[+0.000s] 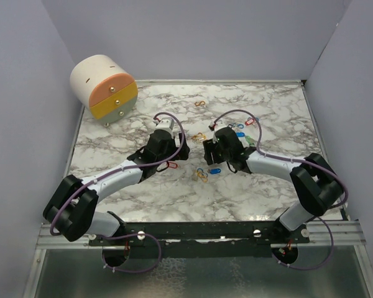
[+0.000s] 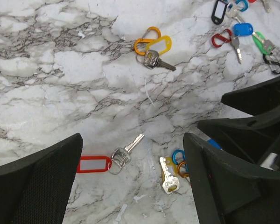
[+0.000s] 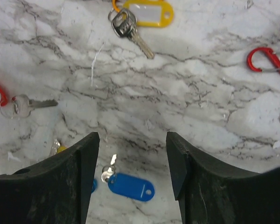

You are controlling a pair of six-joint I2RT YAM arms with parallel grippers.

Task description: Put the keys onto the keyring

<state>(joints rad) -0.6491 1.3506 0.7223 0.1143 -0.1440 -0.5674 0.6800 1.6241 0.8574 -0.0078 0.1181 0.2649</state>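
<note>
Right wrist view: a tiny silver key on a blue oblong plastic tag [image 3: 130,186] lies on the white marble table [image 3: 200,107], low between the right jaws at about 6 o'clock, tag running 9 to 3, blade toward 12. Those jaws stand wide apart, holding nothing. The left jaws, spread wider and empty, straddle a silver key on a red oblong plastic tag [image 2: 95,164] at their 7 o'clock. The right arm looks nearer the blue one.

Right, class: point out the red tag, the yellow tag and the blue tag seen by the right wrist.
red tag [image 2: 94,164], left wrist view, white label window.
yellow tag [image 3: 147,12], right wrist view, white label window.
blue tag [image 3: 130,186], right wrist view, middle of body.
</note>
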